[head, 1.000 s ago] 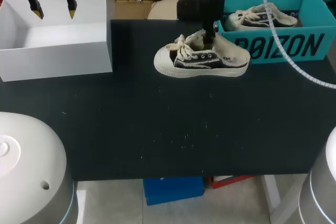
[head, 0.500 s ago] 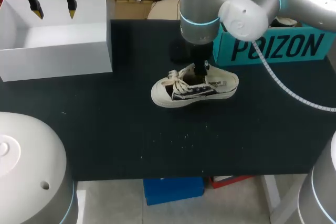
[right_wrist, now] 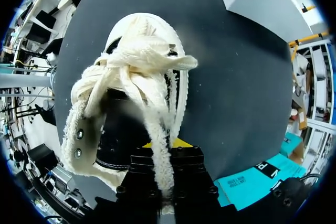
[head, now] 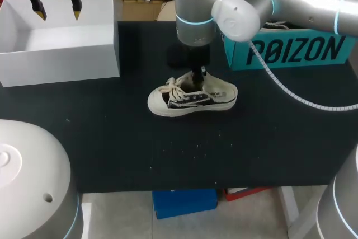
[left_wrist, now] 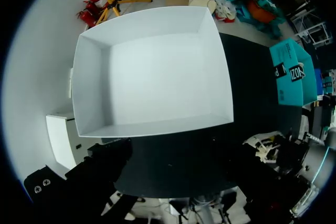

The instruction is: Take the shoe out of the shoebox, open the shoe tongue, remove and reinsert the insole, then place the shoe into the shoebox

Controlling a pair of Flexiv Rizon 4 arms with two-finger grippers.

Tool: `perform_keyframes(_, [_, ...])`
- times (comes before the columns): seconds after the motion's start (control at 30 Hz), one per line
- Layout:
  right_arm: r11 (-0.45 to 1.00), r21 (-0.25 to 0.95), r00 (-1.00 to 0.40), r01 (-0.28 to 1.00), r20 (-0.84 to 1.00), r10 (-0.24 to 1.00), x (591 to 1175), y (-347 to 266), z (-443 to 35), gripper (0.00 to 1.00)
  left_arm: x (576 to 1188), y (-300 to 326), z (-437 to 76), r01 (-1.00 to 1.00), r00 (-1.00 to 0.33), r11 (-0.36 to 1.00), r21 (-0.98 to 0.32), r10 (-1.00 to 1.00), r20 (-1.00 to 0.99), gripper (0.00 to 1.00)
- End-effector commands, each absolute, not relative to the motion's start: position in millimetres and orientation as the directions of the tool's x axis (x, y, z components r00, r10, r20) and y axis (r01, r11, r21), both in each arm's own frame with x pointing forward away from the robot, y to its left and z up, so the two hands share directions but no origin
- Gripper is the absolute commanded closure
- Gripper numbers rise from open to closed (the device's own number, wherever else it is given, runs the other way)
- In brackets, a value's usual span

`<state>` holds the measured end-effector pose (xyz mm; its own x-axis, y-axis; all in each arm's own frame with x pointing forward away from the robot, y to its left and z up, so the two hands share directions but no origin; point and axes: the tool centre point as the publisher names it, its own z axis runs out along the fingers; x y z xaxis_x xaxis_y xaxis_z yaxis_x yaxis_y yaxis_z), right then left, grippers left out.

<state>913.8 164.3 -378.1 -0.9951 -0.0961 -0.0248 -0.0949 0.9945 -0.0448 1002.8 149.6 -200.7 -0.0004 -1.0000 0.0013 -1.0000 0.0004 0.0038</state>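
Right gripper (right_wrist: 163,156): fingers closed narrowly on the upper edge of the cream-and-black canvas lace-up shoe (head: 192,98), beside its tongue and laces. The shoe is upright, at or just above the black tabletop (head: 168,155), and near but outside the teal cardboard shoebox (head: 291,54). Left gripper (head: 57,10): fingers spread and empty, poised over the open white box (head: 61,62), well apart from the shoe. Judged step: removal is done and set-down is in hand. The next move calls for releasing the shoe, then pinching the tongue, probably while the left arm steadies the shoe.
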Motion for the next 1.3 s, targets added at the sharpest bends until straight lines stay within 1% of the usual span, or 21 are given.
perform_keyframes(0.03, [0.995,-0.049,-0.996,-0.084,0.013,-0.083,917,174,-385,1.0,1003,150,-200,-1.0,0.0,0.0,0.005,-1.0,0.001,0.0])
perform_keyframes(0.23, [0.997,-0.042,-0.998,-0.061,0.032,-0.06,913,178,-393,1.0,1003,150,-200,-1.0,0.0,0.0,0.005,-1.0,0.001,0.0])
perform_keyframes(0.27, [0.997,-0.046,-0.998,-0.056,0.034,-0.054,913,177,-394,0.89,1003,150,-200,-1.0,0.0,0.0,0.005,-1.0,0.001,0.0])
perform_keyframes(0.3, [0.997,-0.053,-0.998,-0.048,0.036,-0.046,912,176,-394,0.61,1003,150,-200,-1.0,0.0,0.0,0.005,-1.0,0.001,0.0])
perform_keyframes(0.33, [0.998,-0.052,-0.998,-0.047,0.036,-0.046,912,175,-394,0.0,1003,150,-200,-1.0,0.0,0.0,0.005,-1.0,0.001,0.0])
perform_keyframes(0.43, [0.996,-0.076,-0.999,-0.043,0.027,-0.041,913,168,-388,0.0,1003,150,-200,-1.0,0.0,0.0,0.005,-1.0,0.001,0.0])
perform_keyframes(0.57, [0.998,-0.068,-1.0,-0.013,0.012,-0.013,916,157,-370,0.0,1003,150,-200,-1.0,0.0,0.0,0.005,-1.0,0.001,0.0])
perform_keyframes(0.63, [0.999,-0.019,-0.999,0.03,0.024,0.031,917,155,-356,0.0,1003,150,-200,-1.0,0.0,0.0,0.005,-1.0,0.001,0.0])
perform_keyframes(0.7, [1.0,0.011,-0.999,0.023,0.023,0.022,917,152,-342,0.0,1003,150,-200,-1.0,0.0,0.0,0.005,-1.0,0.001,0.0])
perform_keyframes(0.83, [0.993,0.112,-0.999,0.028,0.04,0.023,914,148,-318,0.0,1003,150,-200,-1.0,0.0,0.0,0.005,-1.0,0.001,0.0])
perform_keyframes(0.93, [0.978,0.211,-0.999,0.002,0.052,-0.009,909,144,-306,0.0,1003,150,-200,-1.0,0.0,0.0,0.005,-1.0,0.001,0.0])
perform_keyframes(1.03, [0.936,0.353,-0.999,0.007,0.051,-0.011,906,136,-296,0.0,1003,150,-200,-1.0,0.0,0.0,0.005,-1.0,0.001,0.0])
perform_keyframes(1.1, [0.912,0.409,-0.999,-0.021,0.025,-0.034,904,129,-292,0.0,1003,150,-200,-1.0,0.0,0.0,0.005,-1.0,0.001,0.0])
perform_keyframes(1.2, [0.884,0.465,-0.999,-0.049,-0.001,-0.055,901,116,-288,0.0,1003,150,-200,-1.0,0.0,0.0,0.005,-1.0,0.001,0.0])
perform_keyframes(1.3, [0.868,0.492,-0.998,-0.064,-0.016,-0.064,899,105,-286,0.0,1003,150,-200,-1.0,0.0,0.0,0.005,-1.0,0.001,0.0])
